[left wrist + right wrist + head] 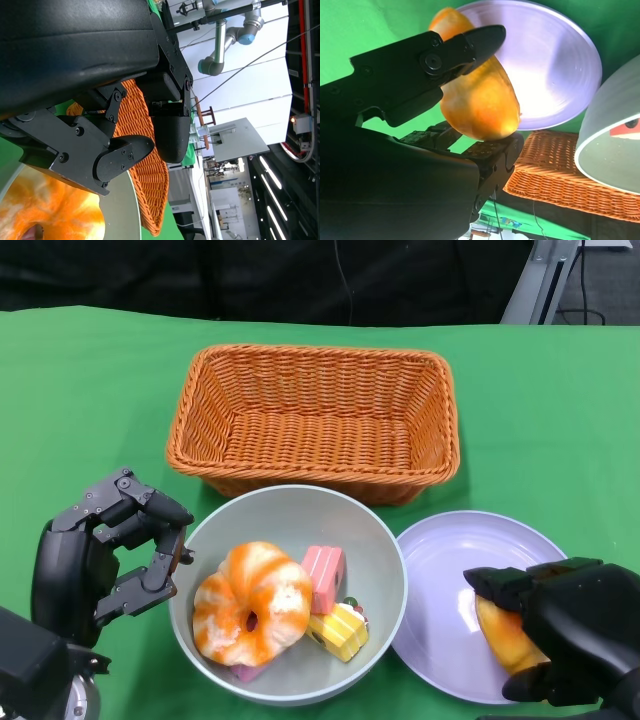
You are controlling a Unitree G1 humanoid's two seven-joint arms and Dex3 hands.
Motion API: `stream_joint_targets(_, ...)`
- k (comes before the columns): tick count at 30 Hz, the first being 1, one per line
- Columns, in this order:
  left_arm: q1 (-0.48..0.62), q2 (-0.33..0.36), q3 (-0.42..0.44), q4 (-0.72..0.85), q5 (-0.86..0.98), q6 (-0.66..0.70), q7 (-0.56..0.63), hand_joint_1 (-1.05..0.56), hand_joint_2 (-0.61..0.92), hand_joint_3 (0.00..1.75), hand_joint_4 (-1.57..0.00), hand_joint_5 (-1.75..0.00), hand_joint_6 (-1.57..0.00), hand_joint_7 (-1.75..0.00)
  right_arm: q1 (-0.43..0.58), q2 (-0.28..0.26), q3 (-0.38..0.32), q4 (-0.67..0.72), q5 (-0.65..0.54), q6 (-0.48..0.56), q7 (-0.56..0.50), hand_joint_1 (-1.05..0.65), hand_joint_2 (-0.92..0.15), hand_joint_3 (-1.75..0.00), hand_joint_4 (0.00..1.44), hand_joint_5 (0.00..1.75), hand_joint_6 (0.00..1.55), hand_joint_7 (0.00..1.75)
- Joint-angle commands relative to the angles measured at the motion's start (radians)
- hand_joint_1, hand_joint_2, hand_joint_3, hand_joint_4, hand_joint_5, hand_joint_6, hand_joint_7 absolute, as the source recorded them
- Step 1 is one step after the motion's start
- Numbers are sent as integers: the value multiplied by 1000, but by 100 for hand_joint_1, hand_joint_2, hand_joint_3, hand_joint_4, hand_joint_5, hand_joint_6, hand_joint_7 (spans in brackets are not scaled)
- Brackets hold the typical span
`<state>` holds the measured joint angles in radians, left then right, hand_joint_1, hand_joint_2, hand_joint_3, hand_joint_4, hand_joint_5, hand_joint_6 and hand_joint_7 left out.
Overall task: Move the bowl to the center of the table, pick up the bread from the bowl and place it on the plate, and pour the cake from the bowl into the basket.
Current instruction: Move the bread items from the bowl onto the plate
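Now right hand (560, 640) fingers (470, 45) pinching bread (503, 632) over plate (450, 560); left hand (105, 560) fingers spread beside bowl (385, 560).

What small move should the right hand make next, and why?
Probably lower and release: the right hand grips the bread over the purple plate, so letting go should finish that step.

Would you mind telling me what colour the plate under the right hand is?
The plate is pale lilac, plain with no pattern; the head view shows it best.
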<state>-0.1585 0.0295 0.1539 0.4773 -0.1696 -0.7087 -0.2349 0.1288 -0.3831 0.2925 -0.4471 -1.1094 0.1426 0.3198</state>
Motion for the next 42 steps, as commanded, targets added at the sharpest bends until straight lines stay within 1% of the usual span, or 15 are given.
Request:
stream_joint_targets(1, 0, 16, 6, 8, 0, -6, 2, -9, 62, 94, -82, -154, -79, -124, 2, -7, -2, -2, -5, -8, -7, -85, -92, -11, 44, 0, 32, 0)
stream_joint_targets(2, 0, 17, 6, 9, 2, -8, 2, -9, 62, 94, -82, -155, -79, -124, 2, -7, -3, -1, -3, -9, -7, -86, -92, -12, 45, 1, 26, 0)
stream_joint_targets(5, 1, 18, 6, 9, 4, -9, 3, -9, 62, 94, -82, -155, -78, -124, 1, -7, -4, 2, -2, -12, -8, -86, -92, -13, 46, 2, 20, 0)
stream_joint_targets(10, 2, 17, 4, 6, 5, -7, 2, -9, 63, 94, -82, -155, -78, -124, -1, -3, -10, 10, 12, -16, -12, -87, -92, -14, 48, 3, 16, 0)
stream_joint_targets(12, 2, 18, 3, 5, 5, -5, 0, -9, 62, 94, -82, -156, -78, -125, -3, -2, -16, 18, 36, -24, -17, -83, -92, -13, 55, 5, 8, 0)
stream_joint_targets(15, 2, 19, 3, 6, 4, -6, -1, -9, 62, 94, -81, -156, -78, -125, -5, -7, -18, 22, 46, -29, -21, -81, -92, -12, 58, 6, 7, 0)
stream_joint_targets(22, 0, 17, 3, 10, 0, -7, -3, -8, 61, 97, -82, -156, -78, -125, -7, -8, -18, 25, 44, -30, -22, -80, -92, -13, 60, 5, 10, 2)
stream_joint_targets(25, 1, 15, 4, 7, 0, -5, -1, -8, 61, 97, -82, -156, -78, -125, -8, -7, -17, 20, 39, -24, -14, -80, -92, -13, 58, 4, 11, 2)
stream_joint_targets(32, 0, 14, 3, 8, -4, -3, -3, -9, 61, 97, -82, -156, -78, -125, -5, 1, -13, 9, 9, -8, -25, -81, -92, -14, 52, 0, 20, 4)
stream_joint_targets(37, 0, 14, 3, 7, -3, -3, -2, -9, 61, 96, -82, -155, -78, -125, -4, 6, -14, 8, 4, -8, -24, -81, -92, -14, 52, 0, 22, 4)
stream_joint_targets(42, 3, 13, 1, 5, -1, -4, -1, -9, 61, 96, -82, -156, -78, -125, 12, 18, -29, -26, 21, -18, -55, -78, -92, -13, 53, 1, 25, 4)
